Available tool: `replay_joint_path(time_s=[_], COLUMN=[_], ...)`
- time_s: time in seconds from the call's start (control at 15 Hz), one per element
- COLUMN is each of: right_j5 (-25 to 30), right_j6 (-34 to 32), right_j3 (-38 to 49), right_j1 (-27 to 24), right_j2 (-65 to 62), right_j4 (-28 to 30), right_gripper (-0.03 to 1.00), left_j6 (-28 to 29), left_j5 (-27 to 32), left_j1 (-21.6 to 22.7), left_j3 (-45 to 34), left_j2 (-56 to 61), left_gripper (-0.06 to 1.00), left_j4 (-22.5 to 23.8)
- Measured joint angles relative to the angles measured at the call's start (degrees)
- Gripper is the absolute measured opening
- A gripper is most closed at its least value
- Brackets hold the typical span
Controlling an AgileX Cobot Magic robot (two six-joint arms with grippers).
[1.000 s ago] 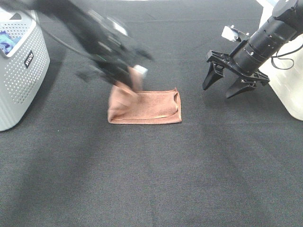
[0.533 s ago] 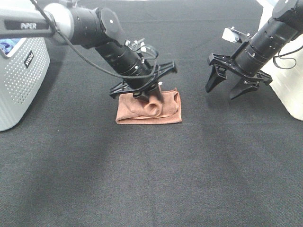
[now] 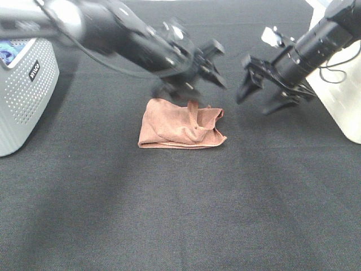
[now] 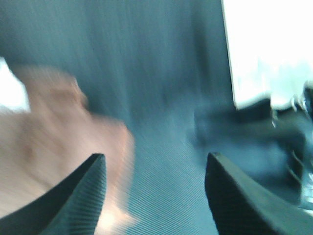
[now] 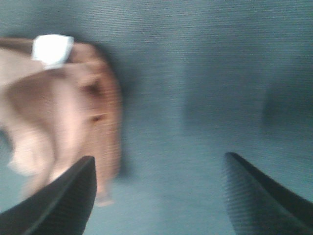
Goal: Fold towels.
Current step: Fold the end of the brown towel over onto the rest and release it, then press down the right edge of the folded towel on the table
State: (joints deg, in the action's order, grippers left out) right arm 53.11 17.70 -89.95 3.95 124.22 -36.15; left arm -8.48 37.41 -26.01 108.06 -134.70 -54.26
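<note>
The rust towel (image 3: pixel 179 125) lies in a rumpled fold on the black table, its right end bunched and uneven. My left gripper (image 3: pixel 194 80) is blurred with motion just above and behind it, open, with nothing between its fingers. In the left wrist view the towel (image 4: pixel 44 147) lies off to one side of the open gripper (image 4: pixel 155 156). My right gripper (image 3: pixel 260 99) hangs open to the right of the towel, clear of it. The right wrist view shows its open gripper (image 5: pixel 160 157) over bare table, with the towel (image 5: pixel 63 112) and its white tag (image 5: pixel 51 49) beside it.
A pale perforated basket (image 3: pixel 22 96) stands at the left edge with a blue cloth (image 3: pixel 8 52) inside. A white container (image 3: pixel 345 104) stands at the right edge behind my right arm; it also shows as a bright white container (image 4: pixel 264 49) in the left wrist view.
My left gripper opened, let go of the towel and swung up and to the right. The towel now lies more bunched at its right end. The right gripper shifted slightly left.
</note>
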Motion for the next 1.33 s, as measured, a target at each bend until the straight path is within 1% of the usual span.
replay_joint_path(time_s=[0.13, 0.27, 0.4, 0.47, 0.53, 0.67, 0.73, 0.8, 0.93, 1.07, 1.33], right_j5=[2.29, 2.69, -0.17, -0.17, -3.27, -7.62, -10.26, -11.8, -14.55, -16.33, -16.21], right_j6=[3.44, 5.21, 5.61, 5.61, 5.61, 7.1, 8.48, 8.77, 8.82, 7.45, 2.81], right_j3=[0.0, 0.0, 0.0, 0.0, 0.0, 0.0, 0.0, 0.0, 0.0, 0.0, 0.0], right_j1=[1.95, 6.7, 11.69, 11.69, 14.73, 16.96, 17.36, 17.3, 16.33, 14.67, 10.83], right_j2=[-0.46, -0.57, -0.57, -0.57, 0.06, 2.18, 4.3, 5.33, 6.65, 7.22, 7.45], right_j4=[-5.73, -8.48, -10.2, -10.2, -11.63, -14.09, -16.5, -17.48, -17.3, -15.07, -8.25], right_gripper=[0.68, 0.68, 0.68, 0.68, 0.68, 0.68, 0.68, 0.68, 0.68, 0.68, 0.68], left_j6=[-2.06, -2.52, -2.52, -2.52, -2.58, -2.58, -2.58, -2.58, -2.58, -2.58, -2.58], left_j5=[0.06, 0.11, 0.57, 0.57, 1.09, 2.46, 3.38, 3.44, 3.44, 3.55, 3.72], left_j1=[4.13, 7.91, 10.71, 10.71, 11.86, 12.66, 12.72, 12.72, 12.72, 12.72, 12.72], left_j3=[0.0, 0.0, 0.0, 0.0, 0.0, 0.0, 0.0, 0.0, 0.0, 0.0, 0.0], left_j2=[1.6, 3.04, 3.67, 3.67, 3.67, 3.67, 3.67, 3.67, 3.67, 3.67, 3.67], left_gripper=[0.58, 0.58, 0.58, 0.58, 0.58, 0.58, 0.58, 0.58, 0.58, 0.58, 0.58], left_j4=[3.32, 6.19, 7.1, 7.1, 7.1, 7.28, 7.56, 7.62, 7.68, 7.73, 7.73])
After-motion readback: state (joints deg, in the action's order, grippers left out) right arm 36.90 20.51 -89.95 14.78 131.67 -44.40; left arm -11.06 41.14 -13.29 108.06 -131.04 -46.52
